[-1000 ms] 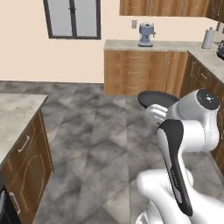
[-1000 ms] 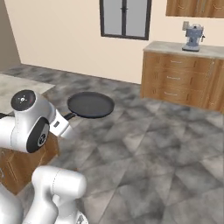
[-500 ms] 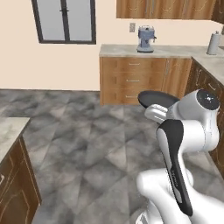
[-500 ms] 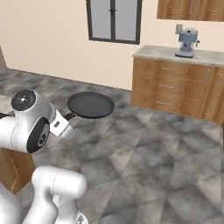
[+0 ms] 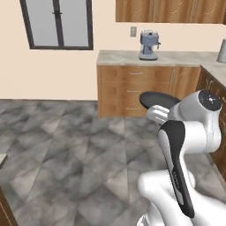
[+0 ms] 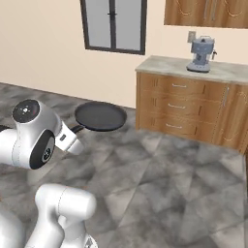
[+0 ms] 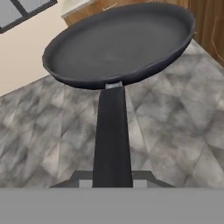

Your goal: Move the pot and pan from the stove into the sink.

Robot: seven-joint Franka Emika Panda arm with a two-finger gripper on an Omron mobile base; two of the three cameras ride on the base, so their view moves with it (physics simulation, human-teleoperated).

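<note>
The pan (image 7: 118,41), shallow, round and dark grey, is held level in the air above the floor. Its long black handle (image 7: 112,135) runs back to my gripper (image 7: 112,178), which is shut on the handle's end. In the right base view the pan (image 6: 100,116) hangs in front of the hand (image 6: 69,139), left of the wooden cabinets. From the left base camera the pan (image 5: 157,99) shows just past the arm's white hand. The pot, the stove and the sink are out of view.
Wooden base cabinets (image 5: 132,90) with a beige counter stand ahead, a grey coffee machine (image 5: 148,44) (image 6: 201,52) on top. More cabinets (image 5: 217,92) run along the right. A dark-framed window (image 5: 57,22) is at the left. Grey tiled floor (image 6: 160,174) lies between.
The whole picture has shifted, so the base has moved: the left island counter has slid almost out of view and the cabinets look nearer. The pan stays held in the same place relative to the arm.
</note>
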